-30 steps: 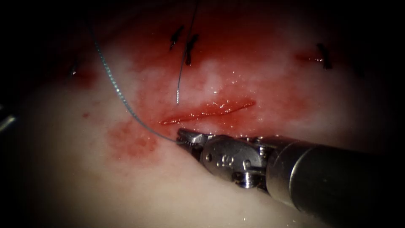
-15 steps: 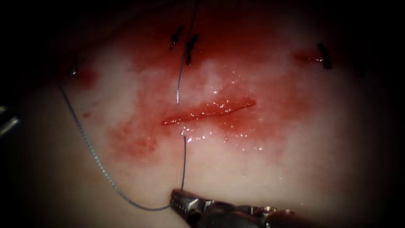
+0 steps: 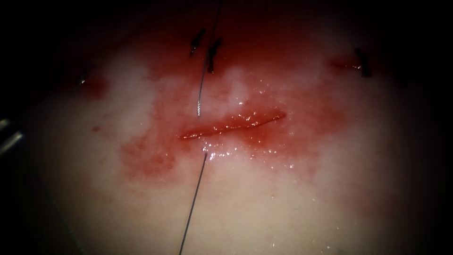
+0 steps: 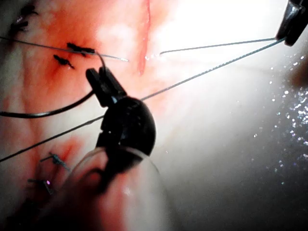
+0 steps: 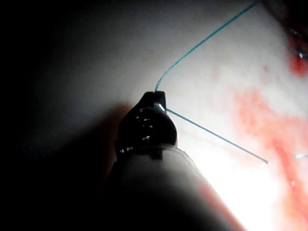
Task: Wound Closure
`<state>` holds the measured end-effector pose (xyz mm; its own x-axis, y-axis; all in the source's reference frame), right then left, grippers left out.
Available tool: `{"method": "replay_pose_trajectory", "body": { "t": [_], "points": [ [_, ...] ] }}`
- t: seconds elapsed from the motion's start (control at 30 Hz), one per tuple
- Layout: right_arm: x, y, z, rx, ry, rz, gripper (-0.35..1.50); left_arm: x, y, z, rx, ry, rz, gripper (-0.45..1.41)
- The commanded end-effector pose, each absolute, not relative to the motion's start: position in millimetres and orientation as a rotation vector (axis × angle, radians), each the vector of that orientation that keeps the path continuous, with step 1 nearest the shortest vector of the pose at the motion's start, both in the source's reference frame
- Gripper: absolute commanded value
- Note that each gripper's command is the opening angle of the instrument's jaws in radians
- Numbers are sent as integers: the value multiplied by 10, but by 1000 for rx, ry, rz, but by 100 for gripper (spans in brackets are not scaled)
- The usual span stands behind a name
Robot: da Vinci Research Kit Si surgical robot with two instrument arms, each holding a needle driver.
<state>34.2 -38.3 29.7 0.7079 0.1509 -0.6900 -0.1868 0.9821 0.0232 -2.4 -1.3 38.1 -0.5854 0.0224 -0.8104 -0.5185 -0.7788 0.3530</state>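
Red fluid [image 3: 151, 158]: stains the tissue [image 3: 292, 208] around the cut [image 3: 231, 124] and spreads to its left.
Cut: a short, wet, open slit lying almost level in the endoscope view.
Thread [image 3: 193, 203]: one strand leaves the tissue just below the cut's left end and runs straight down and out of the endoscope view; another strand comes from above and ends just above the cut.
Right tool [image 5: 156, 97]: its fingers are clenched on the thread [image 5: 216, 137], which bends sharply at the tips; one strand leads to the tissue near the cut, the other leads away over pale tissue.
Left tool [image 4: 98, 76]: its fingers are clenched on the needle [image 4: 48, 113] near one end of its curve.
Needle: dark and curved, clear of the tissue, beside the old stitches [image 4: 79, 48].
Old stitches [image 3: 212, 54]: dark knots above the cut, with another well to the right.
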Motion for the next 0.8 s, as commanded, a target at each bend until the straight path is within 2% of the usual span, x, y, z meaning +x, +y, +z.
{"method": "replay_pose_trajectory", "body": {
  "t": [0.03, 0.1, 0.13, 0.17, 0.2, 0.23, 0.27, 0.33, 0.43, 0.63, 0.8],
  "points": [
    [341, -378, 304, -51, 865, 193, -35, -29, -12, 387, -1218, 831, 2403, -45],
    [337, -373, 306, -54, 911, 194, -35, -28, -12, 387, -1218, 831, 2403, -45],
    [323, -351, 313, -58, 986, 193, 47, -28, -12, 387, -1219, 830, 2403, -45],
    [323, -351, 313, -58, 986, 193, 47, -28, -12, 387, -1219, 830, 2403, -45],
    [310, -333, 321, -41, 1037, 221, 96, -28, -12, 387, -1219, 830, 2403, -45],
    [305, -326, 325, -45, 1057, 222, 106, -28, -12, 387, -1219, 830, 2403, -45],
    [305, -326, 325, -45, 1057, 222, 106, -28, -12, 387, -1219, 830, 2403, -45],
    [289, -302, 344, -44, 1102, 226, 133, -28, -11, 387, -1219, 830, 2403, -45],
    [275, -278, 372, -42, 1117, 206, 148, -28, -11, 387, -1219, 830, 2403, -45],
    [257, -254, 399, -47, 1125, 175, 148, -28, -11, 387, -1219, 830, 2403, -45],
    [245, -232, 423, 1, 1121, 214, 131, -28, -11, 387, -1219, 830, 2403, -45]
  ]
}}
